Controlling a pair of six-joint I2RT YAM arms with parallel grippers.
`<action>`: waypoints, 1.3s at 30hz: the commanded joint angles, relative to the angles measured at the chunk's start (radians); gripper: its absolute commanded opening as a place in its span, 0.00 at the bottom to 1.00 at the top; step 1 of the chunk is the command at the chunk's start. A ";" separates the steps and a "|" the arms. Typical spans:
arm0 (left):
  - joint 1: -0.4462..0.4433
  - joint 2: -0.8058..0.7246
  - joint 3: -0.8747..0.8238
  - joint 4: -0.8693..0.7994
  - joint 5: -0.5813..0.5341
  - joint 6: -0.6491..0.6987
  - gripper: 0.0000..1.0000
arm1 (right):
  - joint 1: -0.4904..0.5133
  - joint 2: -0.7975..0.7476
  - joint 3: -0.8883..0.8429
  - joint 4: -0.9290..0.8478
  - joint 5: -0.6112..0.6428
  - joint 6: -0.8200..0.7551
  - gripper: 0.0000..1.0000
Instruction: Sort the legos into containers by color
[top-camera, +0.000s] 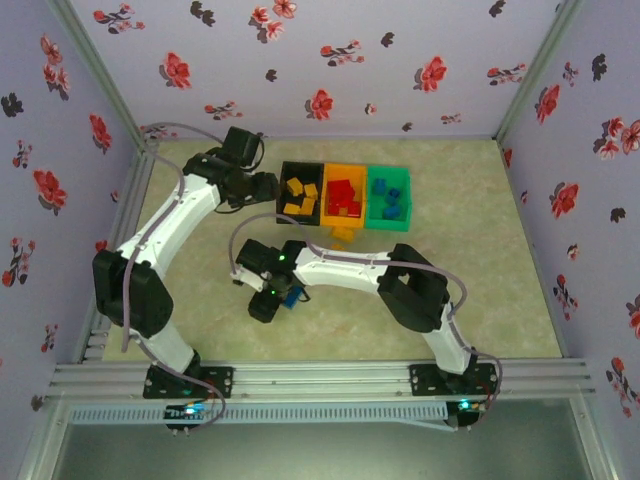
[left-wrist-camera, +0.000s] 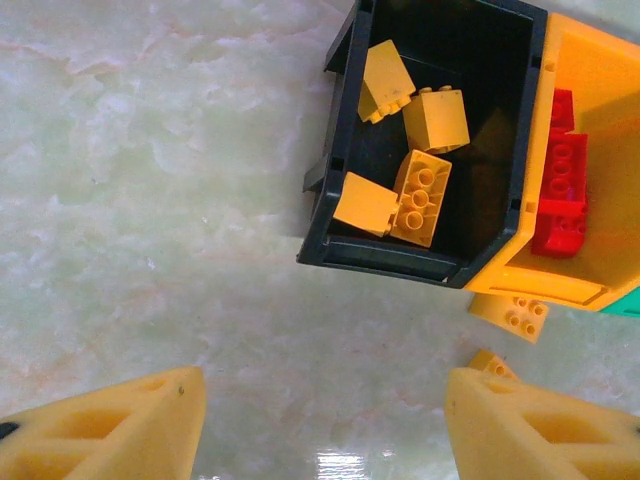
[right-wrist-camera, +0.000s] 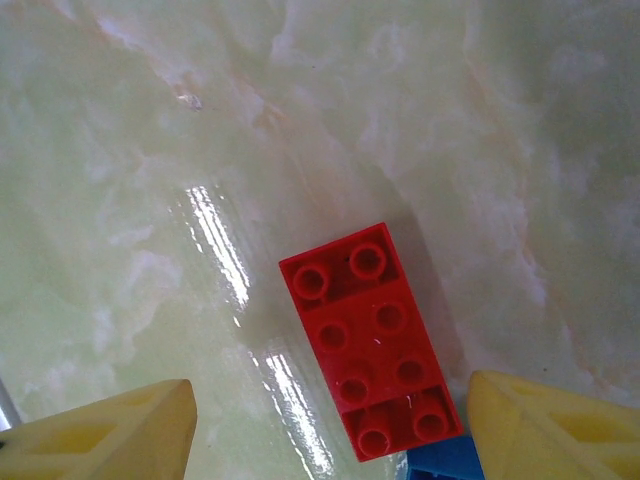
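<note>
Three bins stand in a row at the back: black (top-camera: 283, 208) with several yellow bricks (left-wrist-camera: 418, 196), orange (top-camera: 345, 172) with red bricks (left-wrist-camera: 561, 200), green (top-camera: 388, 223) with blue bricks (top-camera: 392, 205). My left gripper (left-wrist-camera: 325, 420) hovers open over bare table just left of the black bin (left-wrist-camera: 340, 170). Two yellow bricks (left-wrist-camera: 510, 317) lie in front of the orange bin (left-wrist-camera: 600, 120), one partly behind my finger. My right gripper (right-wrist-camera: 330, 430) is open low over a red brick (right-wrist-camera: 372, 340) lying studs up between its fingers. A blue brick (right-wrist-camera: 445, 460) touches the red one's near end.
The blue brick (top-camera: 291, 296) lies by the right gripper (top-camera: 268, 303) in mid-table. The left gripper (top-camera: 262, 188) sits close to the black bin's left wall. Floral walls enclose the table on three sides; open marble surface spreads to the right and front.
</note>
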 joint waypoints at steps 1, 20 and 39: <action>0.010 -0.040 -0.013 -0.004 -0.008 -0.005 0.65 | 0.004 0.040 0.051 -0.038 0.038 -0.019 0.72; 0.019 -0.080 -0.027 -0.024 -0.011 0.009 0.65 | 0.002 0.127 0.118 -0.061 0.107 0.000 0.65; 0.032 -0.131 -0.011 -0.048 -0.026 0.029 0.64 | -0.170 -0.089 -0.020 0.099 0.078 0.186 0.32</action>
